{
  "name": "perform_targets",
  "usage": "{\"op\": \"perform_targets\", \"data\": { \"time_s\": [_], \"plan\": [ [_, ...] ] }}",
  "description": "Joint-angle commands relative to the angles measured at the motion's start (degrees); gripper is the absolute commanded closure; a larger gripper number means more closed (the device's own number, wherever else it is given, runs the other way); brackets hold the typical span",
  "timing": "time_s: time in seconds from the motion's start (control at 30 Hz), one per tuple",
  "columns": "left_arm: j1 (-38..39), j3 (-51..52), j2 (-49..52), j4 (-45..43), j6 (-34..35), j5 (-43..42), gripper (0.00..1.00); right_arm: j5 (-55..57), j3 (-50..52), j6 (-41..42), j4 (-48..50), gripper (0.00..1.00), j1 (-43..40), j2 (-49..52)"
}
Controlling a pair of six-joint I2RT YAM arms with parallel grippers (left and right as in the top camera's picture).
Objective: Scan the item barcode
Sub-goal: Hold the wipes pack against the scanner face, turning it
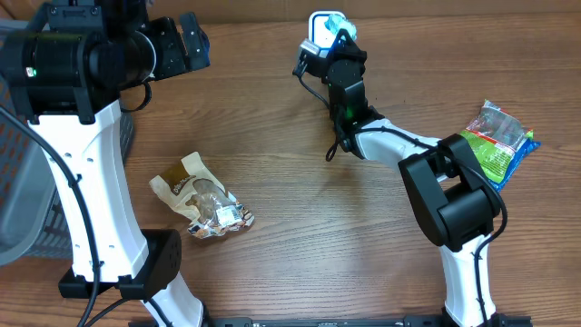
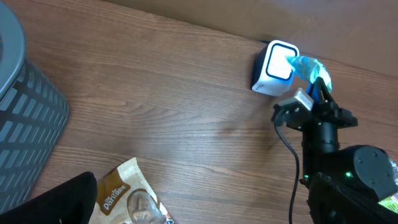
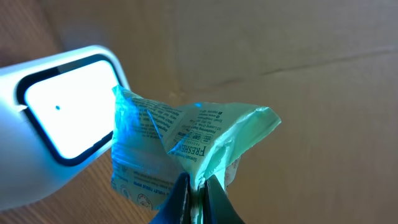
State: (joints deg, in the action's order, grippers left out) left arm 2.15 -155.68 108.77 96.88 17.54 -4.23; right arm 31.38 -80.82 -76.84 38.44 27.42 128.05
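"FRESHE…" in dark capitals on the crumpled green packet [image 3: 205, 140]; white lettering on the brown pouch [image 2: 121, 193] too blurred to read

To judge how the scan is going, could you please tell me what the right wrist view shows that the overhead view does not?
Only the right wrist: the small print on the green packet, pinched by the right gripper. Only the overhead: the brown snack pouch, the green bag and the open left gripper. Both: the packet held in front of the lit scanner.
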Motion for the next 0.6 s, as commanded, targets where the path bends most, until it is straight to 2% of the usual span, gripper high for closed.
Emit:
{"op": "perform_targets", "data": {
  "time_s": [0.0,0.3,0.47,0.57],
  "plan": [
    [0.11,-0.09,-0.02,-0.09,-1.07,0.20,0.00,-1.11,-0.63,-2.95,2.45,0.96,-0.04,0.04],
    [0.11,-0.09,-0.02,-0.09,-1.07,0.20,0.00,-1.68,-0.63,-3.30,3.91,0.96,-0.04,0.04],
    [0.11,-0.09,-0.02,-0.09,-1.07,0.20,0.00,-1.97,-0.63,-4.96,11.10,0.96,-0.04,0.04],
    [0.11,-0.09,-0.02,-0.09,-1.07,0.20,0.00,-2.80,-0.63,-9.44,13.66,0.96,-0.04,0.04]
  ]
}}
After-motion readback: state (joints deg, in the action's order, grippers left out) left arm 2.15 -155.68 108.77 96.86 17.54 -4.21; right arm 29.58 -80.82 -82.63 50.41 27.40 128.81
